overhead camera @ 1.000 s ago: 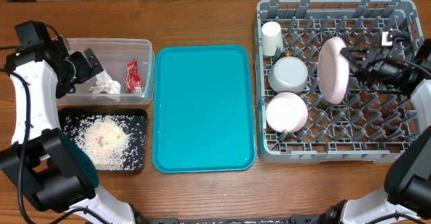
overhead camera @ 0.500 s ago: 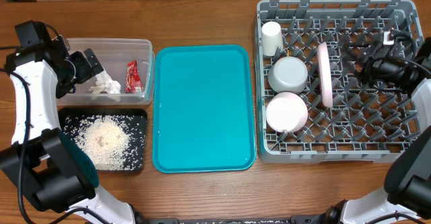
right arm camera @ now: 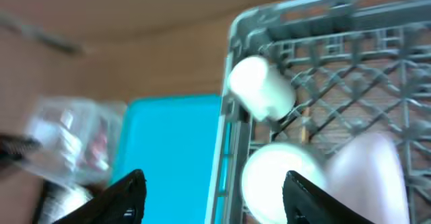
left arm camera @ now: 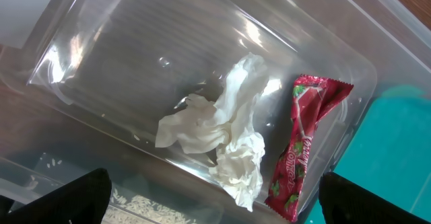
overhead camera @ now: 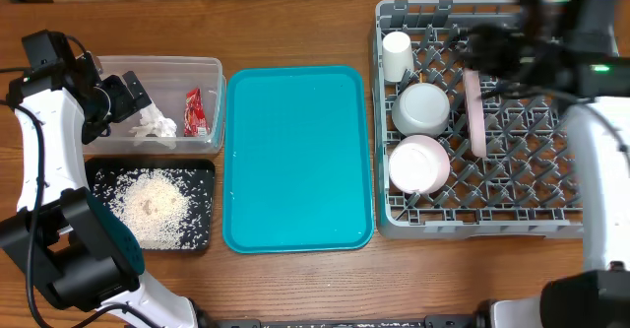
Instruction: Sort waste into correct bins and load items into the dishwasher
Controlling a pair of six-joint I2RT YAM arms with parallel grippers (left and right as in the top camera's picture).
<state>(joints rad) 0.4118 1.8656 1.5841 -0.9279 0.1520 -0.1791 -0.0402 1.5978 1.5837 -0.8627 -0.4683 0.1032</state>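
Right gripper [right arm camera: 212,192] hovers over the dish rack [overhead camera: 591,226] near its 12 o'clock edge, blurred, fingers apart, nothing between them. Left gripper [left arm camera: 215,200], fingers apart too, hangs over the clear tub [overhead camera: 167,62] at 10 o'clock of the table. Tissue [left arm camera: 229,136] and red wrapper [left arm camera: 303,146] lie side by side inside. Rice [overhead camera: 148,205] sits in the black tray [overhead camera: 202,170] at 8 o'clock. Pink plate [overhead camera: 476,111] stands on edge between pegs, at 3 o'clock of the grey-white bowl [overhead camera: 421,108] and pink bowl [overhead camera: 418,164]; cup [overhead camera: 397,54] at their 12. Chopsticks: we can't spot them. We judge the step is bringing the right gripper over to the cup's side of the rack: keep the jaws wide, stay high, and miss the plate's rim and the cup.
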